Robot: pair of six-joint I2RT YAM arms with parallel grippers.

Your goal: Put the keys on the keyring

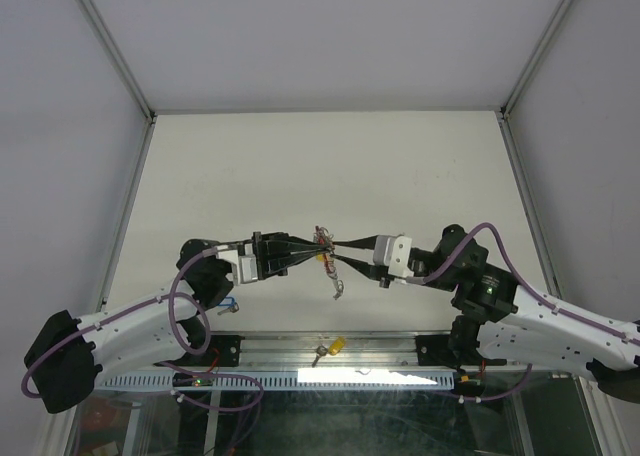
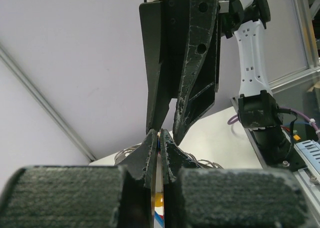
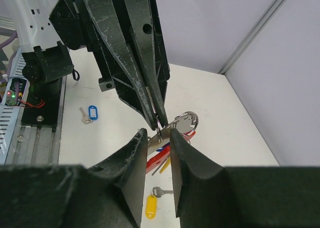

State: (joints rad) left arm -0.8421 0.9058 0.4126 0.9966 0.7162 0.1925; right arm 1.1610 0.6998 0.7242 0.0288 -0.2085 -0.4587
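Nearest the arm bases, below the keyring in the top view, a yellow key (image 3: 151, 206) lies flat on the metal rail just in front of the tabletop, and a blue key (image 3: 90, 113) lies to the left of it, well apart from the keyring. Both look light, with small, flat plastic tags. The tag or the broad head is probably the safest place to pinch, since a thin blade lying flat gives little to get under. Above them the keyring (image 1: 322, 242) hangs in the air between the two arms. Its silver rings are bunched, the red band (image 3: 159, 159) droops beneath, and one key (image 1: 337, 288) dangles lower. The left pincer (image 2: 159, 155) is pressed together on the thin edge of a metal ring (image 3: 159, 125). Smooth steel like this is likely to be slippery and stiff, so that edge-on hold could twist or slip if pulled sideways. The right pincer (image 3: 157, 138) comes in from the opposite side with its fingers partly apart around the same ring. I cannot tell whether they bear on it. The loose bunch will probably swing at any nudge, and the springy ring needs prising at its split, not squeezing. Beyond the keyring the tabletop runs to the back wall.
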